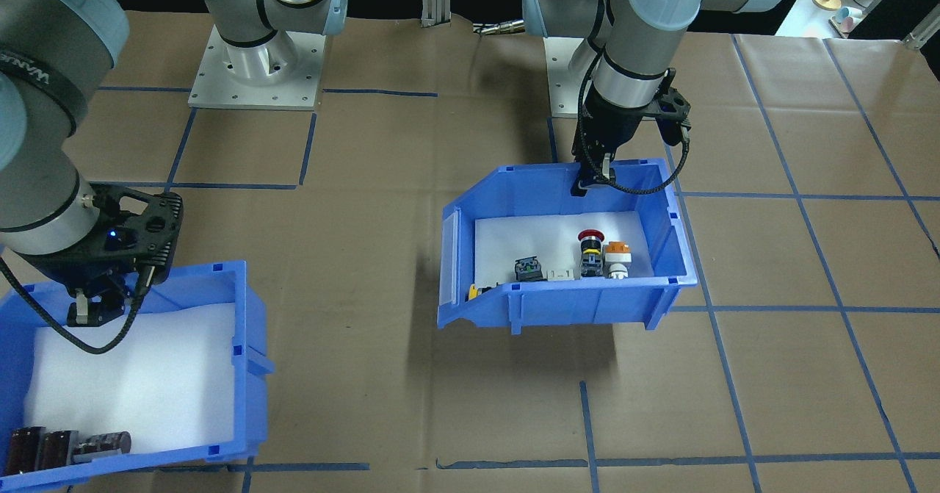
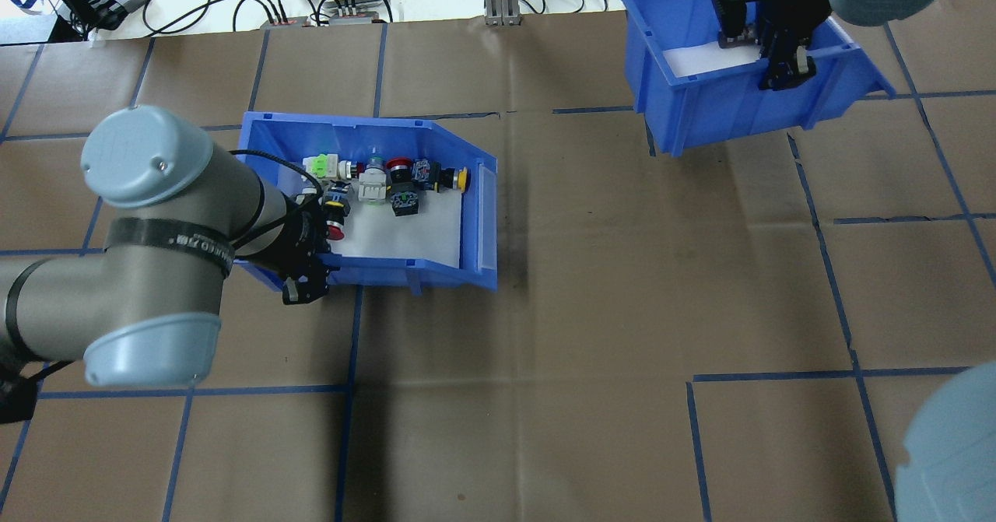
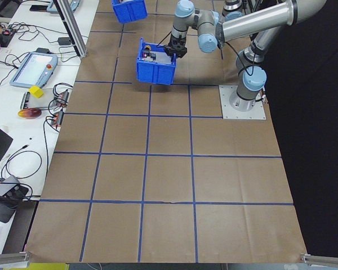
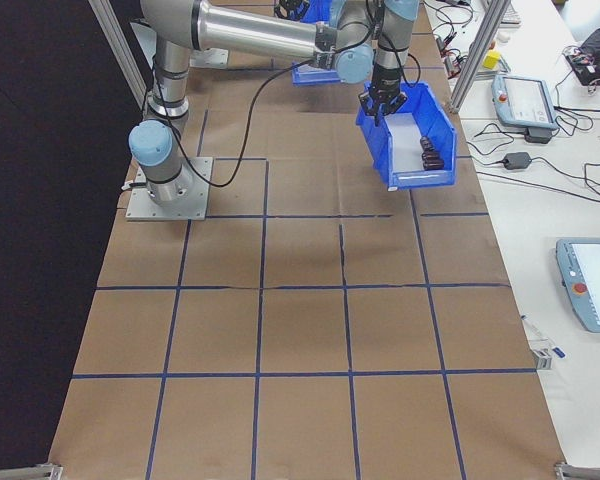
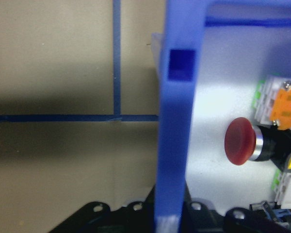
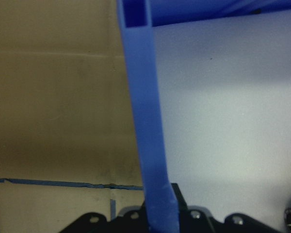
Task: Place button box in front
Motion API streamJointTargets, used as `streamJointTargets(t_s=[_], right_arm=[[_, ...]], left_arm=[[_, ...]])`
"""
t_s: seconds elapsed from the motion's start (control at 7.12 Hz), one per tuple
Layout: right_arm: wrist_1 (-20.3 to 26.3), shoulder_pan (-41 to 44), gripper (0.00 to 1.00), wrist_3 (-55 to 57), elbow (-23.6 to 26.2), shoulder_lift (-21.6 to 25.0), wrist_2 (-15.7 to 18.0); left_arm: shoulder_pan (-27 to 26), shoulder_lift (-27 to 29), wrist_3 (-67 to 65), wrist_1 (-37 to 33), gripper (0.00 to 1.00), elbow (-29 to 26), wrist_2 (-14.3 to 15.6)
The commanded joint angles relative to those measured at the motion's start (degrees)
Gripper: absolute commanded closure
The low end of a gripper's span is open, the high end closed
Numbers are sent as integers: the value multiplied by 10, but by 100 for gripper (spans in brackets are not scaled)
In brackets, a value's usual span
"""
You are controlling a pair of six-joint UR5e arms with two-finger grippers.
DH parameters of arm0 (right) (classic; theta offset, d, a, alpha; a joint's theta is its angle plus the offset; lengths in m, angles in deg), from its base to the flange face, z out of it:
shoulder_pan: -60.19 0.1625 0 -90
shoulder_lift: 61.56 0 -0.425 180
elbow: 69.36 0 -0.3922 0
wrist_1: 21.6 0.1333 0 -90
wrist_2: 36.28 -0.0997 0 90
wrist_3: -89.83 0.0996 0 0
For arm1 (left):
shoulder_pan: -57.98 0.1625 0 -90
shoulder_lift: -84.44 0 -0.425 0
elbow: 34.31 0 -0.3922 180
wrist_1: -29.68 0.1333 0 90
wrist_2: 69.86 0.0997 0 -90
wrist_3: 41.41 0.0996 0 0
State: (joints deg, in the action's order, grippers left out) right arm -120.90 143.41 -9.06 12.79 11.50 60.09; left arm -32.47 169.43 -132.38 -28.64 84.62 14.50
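The button box [image 1: 565,309] is a blue bin with a white foam floor. It holds a red mushroom button [image 1: 590,237], an orange switch [image 1: 617,247] and other small switches. It hangs tilted above the table and casts a shadow beneath. My left gripper [image 1: 590,182] is shut on its rear wall [image 5: 177,121], which runs up between the fingers. From overhead, the button box [image 2: 389,271] is centre-left, with my left gripper [image 2: 307,277] at its corner. My right gripper [image 1: 88,313] is shut on the wall of the second blue bin [image 1: 246,346], which holds dark cylinders [image 1: 44,449].
Brown paper with a blue tape grid covers the table. The arm bases [image 1: 253,67] stand at the robot's edge. The second bin [image 2: 700,117] hangs far right near the bench with cables [image 2: 327,8]. Open paper lies between the two bins.
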Motion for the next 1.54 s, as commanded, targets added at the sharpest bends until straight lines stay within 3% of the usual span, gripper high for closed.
streamJointTargets(t_s=[0.0, 0.28, 0.56, 0.98, 1.12, 1.26, 1.4], right_arm=[[-9, -38, 95, -8, 81, 57, -26], [-10, -45, 94, -5, 114, 80, -36], [-9, -45, 94, -2, 127, 85, -36], [-12, -42, 94, 18, 203, 134, -37], [-40, -41, 94, 35, 237, 154, -36], [-64, -41, 94, 38, 264, 165, -36], [-66, -41, 94, 46, 276, 176, -36]], left_arm=[[-14, 120, -8, 26, 100, -82, -41], [-66, 211, -74, 94, 100, -144, -41], [-103, 278, -112, 88, 100, -230, -34], [-128, 309, -134, 95, 98, -246, -43], [-127, 309, -124, 96, 85, -246, -65], [-122, 309, -88, 95, 31, -247, -64], [-122, 320, -76, 95, 1, -248, -64]])
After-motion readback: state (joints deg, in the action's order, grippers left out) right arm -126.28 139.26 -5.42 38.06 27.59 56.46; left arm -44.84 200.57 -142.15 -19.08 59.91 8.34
